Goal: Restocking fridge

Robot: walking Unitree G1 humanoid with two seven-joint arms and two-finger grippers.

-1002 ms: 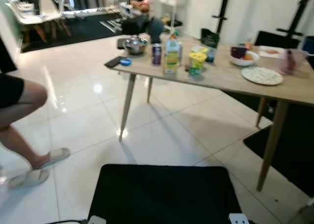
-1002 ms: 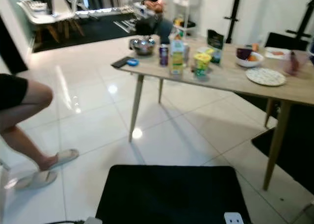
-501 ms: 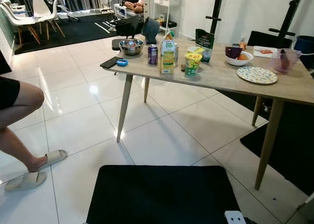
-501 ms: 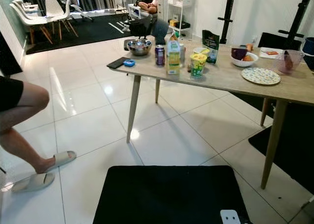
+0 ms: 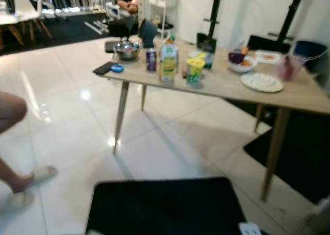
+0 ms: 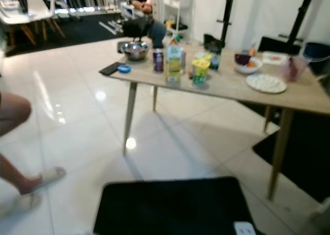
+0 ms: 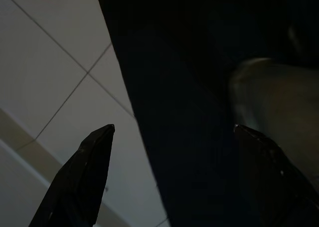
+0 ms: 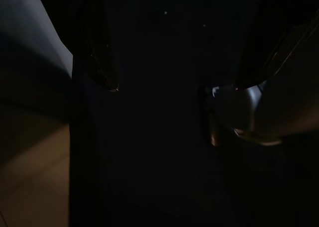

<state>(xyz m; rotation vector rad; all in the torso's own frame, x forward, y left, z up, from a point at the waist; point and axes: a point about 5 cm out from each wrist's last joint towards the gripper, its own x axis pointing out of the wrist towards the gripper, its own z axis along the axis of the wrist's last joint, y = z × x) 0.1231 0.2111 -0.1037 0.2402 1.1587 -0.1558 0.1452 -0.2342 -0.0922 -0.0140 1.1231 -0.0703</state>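
Both the left tool and right tool hang spread open and empty, while the juice carton stands upright mid-bench, probably heavyish and slick, so I'd grip its flat sides low.

The floor is glossy white tile that throws back bright glints. The table top looks like pale matt wood, on slim wooden legs. A steel bowl shines like polished metal. The can seems metallic, though blurred. The carton looks like printed card. The black mat is matt.
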